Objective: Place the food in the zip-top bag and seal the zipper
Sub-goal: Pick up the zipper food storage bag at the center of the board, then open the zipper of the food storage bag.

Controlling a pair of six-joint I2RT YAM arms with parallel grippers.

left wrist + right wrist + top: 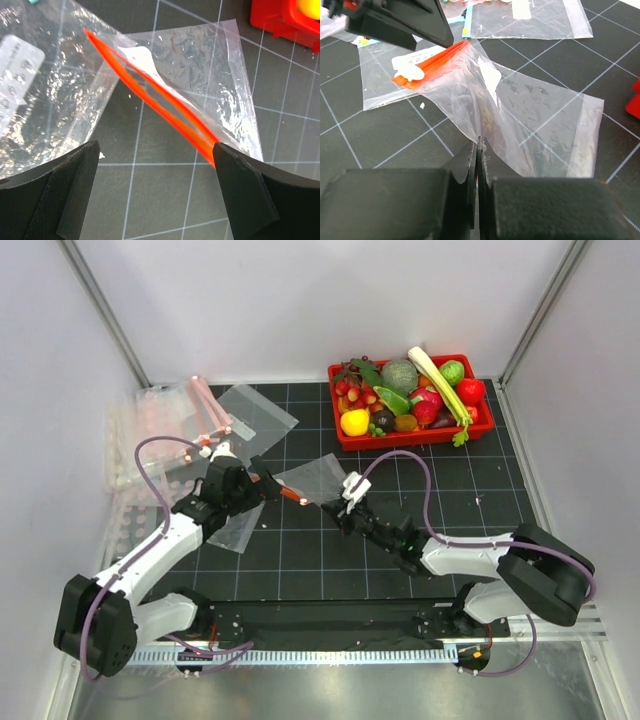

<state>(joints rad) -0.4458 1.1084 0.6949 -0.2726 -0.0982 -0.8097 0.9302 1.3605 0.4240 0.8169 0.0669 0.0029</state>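
Now, right hand (pixel 477 145): fingers pressed together, clamped on a fold of clear film at the near edge of the zip-top bag (pixel 540 115).
Left hand (pixel 155 150): fingers spread wide apart, gripping nothing; set astride the near end of the zipper (pixel 155 100), one finger just beside the strip, contact impossible to tell.
Zipper: red-orange strip, raised off the counter (pixel 450 500), its two lips parted slightly in the middle, running slantwise between the two hands.
Zip-top bag: mid-counter, crumpled and lifted towards the mouth, far corner lying flat on the black surface.
Food (pixel 425 405): heaped in a red tray (pixel 395 441) at the far right of the counter, well apart from the bag; yellow fruit (pixel 355 422) at the tray's near left corner, pale celery stalk (pixel 440 385) lying across the pile.
Spare bags (pixel 170 420): clear, with pink strips, spread along the far left of the counter.
Counter: black, ruled with a pale grid.
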